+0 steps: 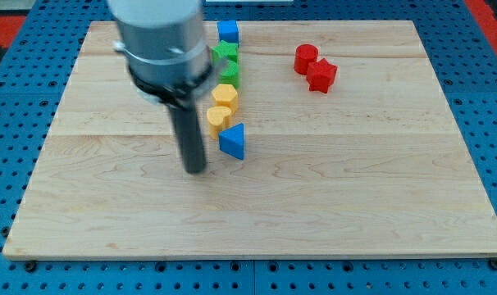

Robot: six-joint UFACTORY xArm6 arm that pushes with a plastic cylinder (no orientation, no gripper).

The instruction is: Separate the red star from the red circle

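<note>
We see the wooden tabletop [380, 205], one in number, carrying eight small blocks and our single arm, whose rod ends in my tip [196, 170]; there is no pincer on this arm, so no open or closed state applies, only a bare rod that pushes. My tip rests on the tabletop just to the view's left of the blue triangle [233, 141], not touching it. The relation that matters: the red pair lies toward the view's upper right of my tip, well apart from it, beyond the column of other blocks. The red star [321, 75] sits touching the red circle [305, 58], the star to the circle's lower right, so their shared axis runs diagonally. Counted: two red blocks, two blue (the triangle and a blue cube [227, 32]), two green blocks [226, 59], two yellow blocks [221, 106].
</note>
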